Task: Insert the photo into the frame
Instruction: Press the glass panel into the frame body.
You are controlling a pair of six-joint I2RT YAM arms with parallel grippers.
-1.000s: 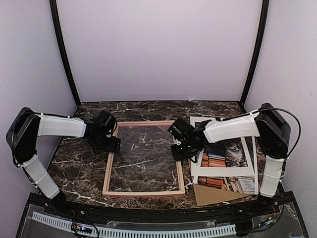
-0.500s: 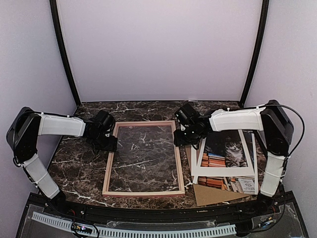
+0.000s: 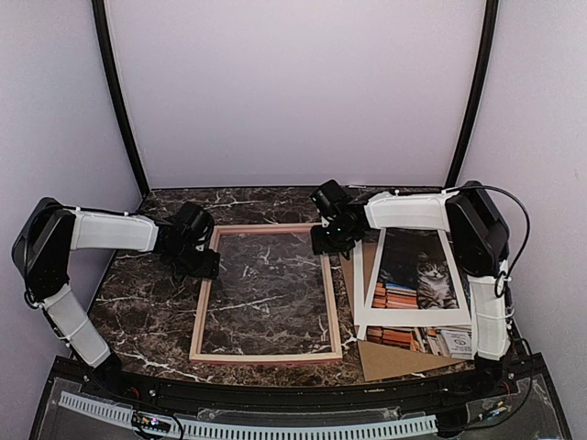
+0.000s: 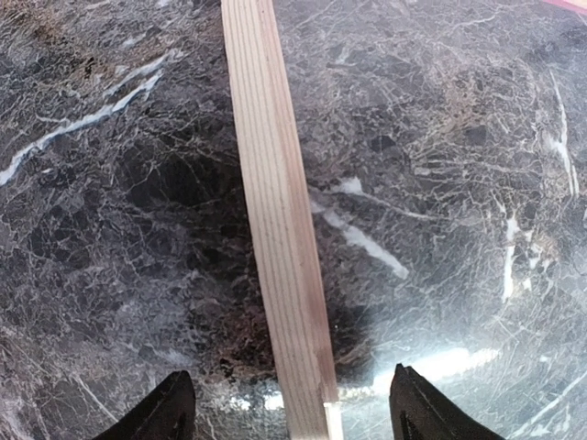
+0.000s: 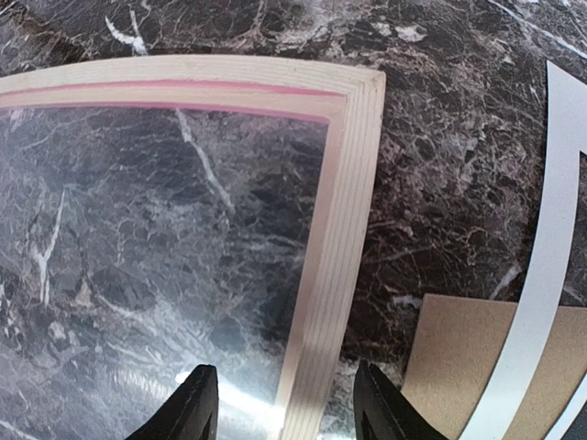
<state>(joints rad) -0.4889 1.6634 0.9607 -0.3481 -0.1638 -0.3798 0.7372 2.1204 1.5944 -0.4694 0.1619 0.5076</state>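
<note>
The pink wooden frame (image 3: 266, 353) lies flat on the marble table, with glass in it. My left gripper (image 3: 209, 263) is open over the frame's left rail (image 4: 275, 229), one finger on each side of it. My right gripper (image 3: 323, 240) is open over the right rail (image 5: 335, 275) near the far right corner, fingers astride it. The photo (image 3: 417, 275), a grey cat with orange books, lies to the right of the frame under the white mat (image 3: 413, 316).
A brown backing board (image 3: 394, 359) lies at the front right, and its corner shows in the right wrist view (image 5: 459, 367). More prints (image 3: 454, 341) lie under the mat. The white mat's edge (image 5: 550, 229) is right of the frame.
My right gripper has moved from the middle of the frame's right rail toward the far right corner. My left gripper has stayed at the left rail.
</note>
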